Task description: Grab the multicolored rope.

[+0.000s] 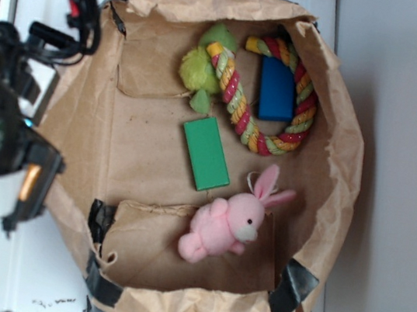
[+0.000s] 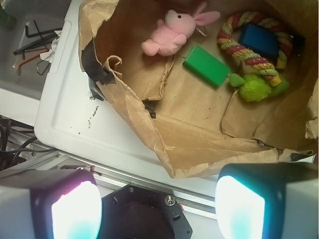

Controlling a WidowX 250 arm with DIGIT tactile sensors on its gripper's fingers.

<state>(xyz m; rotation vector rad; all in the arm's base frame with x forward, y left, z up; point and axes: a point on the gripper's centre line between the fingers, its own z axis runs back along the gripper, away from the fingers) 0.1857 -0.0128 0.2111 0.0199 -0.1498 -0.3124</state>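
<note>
Evidently the work is only beginning: the multicolored rope (image 1: 269,94) is lying untouched at the far end of the brown paper liner (image 1: 151,116), ringing a blue block (image 1: 276,89) and touching the fuzzy green toy (image 1: 199,68). The gripper (image 2: 158,209) is hovering outside the liner's near edge over the white bench (image 2: 75,119), its jaws spread wide and holding nothing. Reaching, descending and closing are all remaining, judging by this.

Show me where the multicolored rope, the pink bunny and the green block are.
multicolored rope (image 1: 234,97): exterior view, on its twisted left side.
pink bunny (image 1: 222,225): exterior view, on its body.
green block (image 1: 205,154): exterior view, on its top face.
</note>
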